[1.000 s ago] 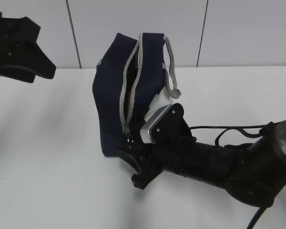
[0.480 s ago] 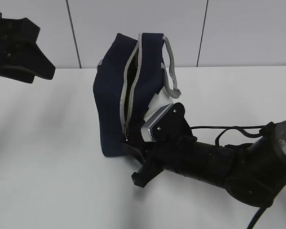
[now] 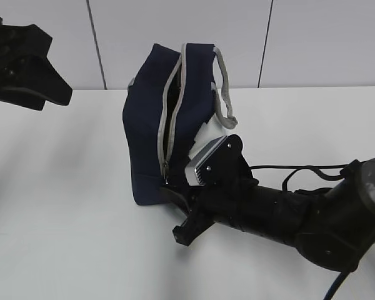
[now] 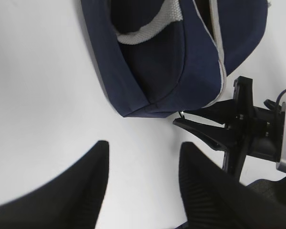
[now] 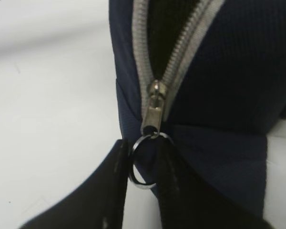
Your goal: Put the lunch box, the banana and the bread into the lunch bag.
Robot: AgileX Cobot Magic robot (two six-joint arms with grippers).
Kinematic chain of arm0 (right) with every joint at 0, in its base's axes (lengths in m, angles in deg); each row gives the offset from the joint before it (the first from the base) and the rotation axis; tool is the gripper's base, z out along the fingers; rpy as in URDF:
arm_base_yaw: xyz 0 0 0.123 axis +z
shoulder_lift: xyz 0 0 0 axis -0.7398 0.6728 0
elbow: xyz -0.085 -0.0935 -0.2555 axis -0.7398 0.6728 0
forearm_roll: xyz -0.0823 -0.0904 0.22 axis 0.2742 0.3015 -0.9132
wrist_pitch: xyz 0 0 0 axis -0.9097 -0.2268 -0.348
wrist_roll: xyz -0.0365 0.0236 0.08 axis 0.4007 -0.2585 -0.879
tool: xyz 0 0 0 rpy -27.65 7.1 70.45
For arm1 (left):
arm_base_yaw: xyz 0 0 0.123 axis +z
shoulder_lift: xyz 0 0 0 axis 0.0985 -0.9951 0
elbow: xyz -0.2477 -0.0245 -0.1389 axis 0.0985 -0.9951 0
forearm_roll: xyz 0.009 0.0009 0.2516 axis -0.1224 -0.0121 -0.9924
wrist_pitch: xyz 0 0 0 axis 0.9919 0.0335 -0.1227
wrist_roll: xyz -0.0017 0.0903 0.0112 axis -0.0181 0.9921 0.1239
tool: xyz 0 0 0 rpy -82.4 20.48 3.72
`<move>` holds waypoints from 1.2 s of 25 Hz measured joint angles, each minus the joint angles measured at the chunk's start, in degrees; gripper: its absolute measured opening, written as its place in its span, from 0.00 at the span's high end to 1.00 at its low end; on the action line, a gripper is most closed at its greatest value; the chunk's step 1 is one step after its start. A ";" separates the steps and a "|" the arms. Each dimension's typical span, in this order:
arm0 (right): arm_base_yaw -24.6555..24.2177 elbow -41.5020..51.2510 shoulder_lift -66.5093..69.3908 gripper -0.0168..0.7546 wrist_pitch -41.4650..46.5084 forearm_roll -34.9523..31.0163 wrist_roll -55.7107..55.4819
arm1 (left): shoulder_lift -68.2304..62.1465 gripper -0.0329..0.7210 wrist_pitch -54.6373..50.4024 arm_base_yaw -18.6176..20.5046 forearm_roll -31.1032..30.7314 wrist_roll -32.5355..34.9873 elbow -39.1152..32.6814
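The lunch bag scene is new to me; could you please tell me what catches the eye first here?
The navy lunch bag stands at the table's centre, its grey zipper open along the front. At its base, the right gripper pinches the metal ring pull. The left gripper hangs open above the table, apart from the bag.

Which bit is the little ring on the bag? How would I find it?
Look for the big navy lunch bag standing on the white table. Follow its grey zipper down to the bottom end. The metal ring pull hangs there between the fingers of the right tool, the only shiny round thing around.
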 joint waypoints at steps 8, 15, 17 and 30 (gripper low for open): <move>0.00 0.93 0.00 0.96 0.00 0.00 0.00 | 0.00 0.49 0.00 0.00 0.00 0.00 0.00; 0.00 1.23 -0.92 1.00 0.00 -0.79 0.00 | 0.00 0.49 0.00 0.00 0.00 0.00 0.00; 0.00 1.23 -1.52 1.00 0.21 -1.15 0.00 | 0.00 0.49 0.00 0.00 0.00 0.00 0.00; 0.00 1.23 -1.74 0.96 2.45 -1.15 0.00 | 0.00 0.50 0.00 0.00 -0.05 0.00 0.00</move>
